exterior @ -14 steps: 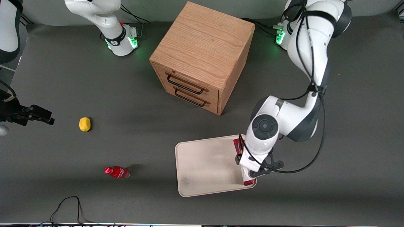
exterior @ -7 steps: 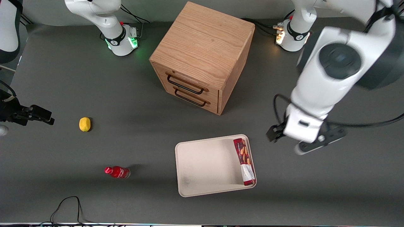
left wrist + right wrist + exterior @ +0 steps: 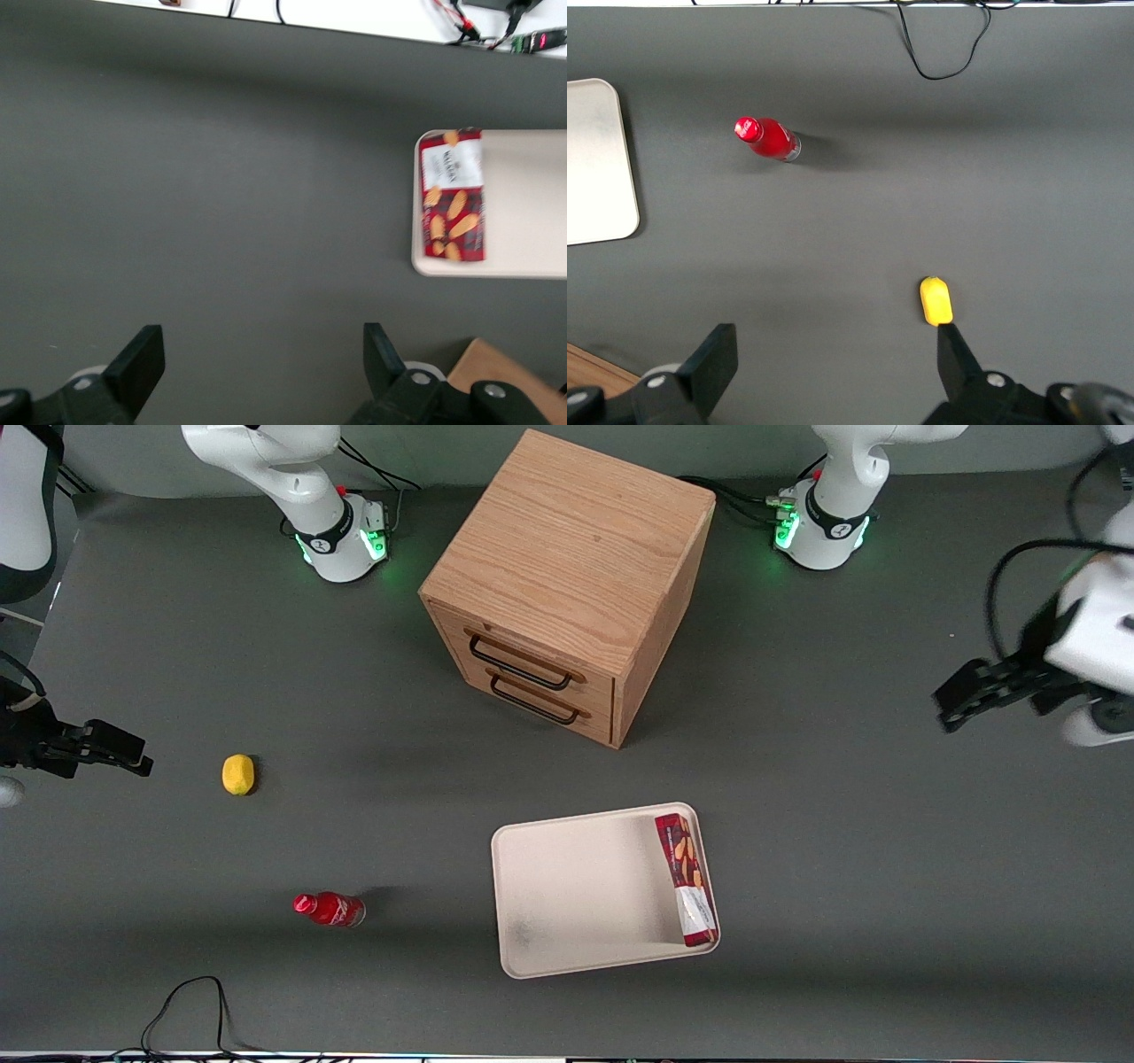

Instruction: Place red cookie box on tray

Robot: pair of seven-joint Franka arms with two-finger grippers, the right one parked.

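The long slim red cardboard cookie box [image 3: 687, 880] lay flat inside the large pale cream rectangular tray [image 3: 567, 895], pressed along the low raised rim at the tray's edge toward my working arm's end of the dark grey surface [image 3: 354, 824], so that the rim kept it from sliding off. Its printed cookie pictures and white patch faced up, which I judged a stable way for so narrow a carton to rest. My hand [image 3: 257, 359] was open and empty, its two black fingers [image 3: 142, 359] spread wide with only bare surface between them, well apart from the tray and raised above the surface out toward my own end. From how things lay I took the placing as done, with nothing left but to keep clear of the tray. The oak-coloured wooden two-drawer cabinet [image 3: 567, 576] stood farther from the front camera than the tray, its drawers shut. Toward the parked arm's end, the small red bottle [image 3: 329, 909] lay on its side and the small yellow lemon-like fruit [image 3: 237, 773] sat farther from the camera than the bottle, both well apart from the tray.
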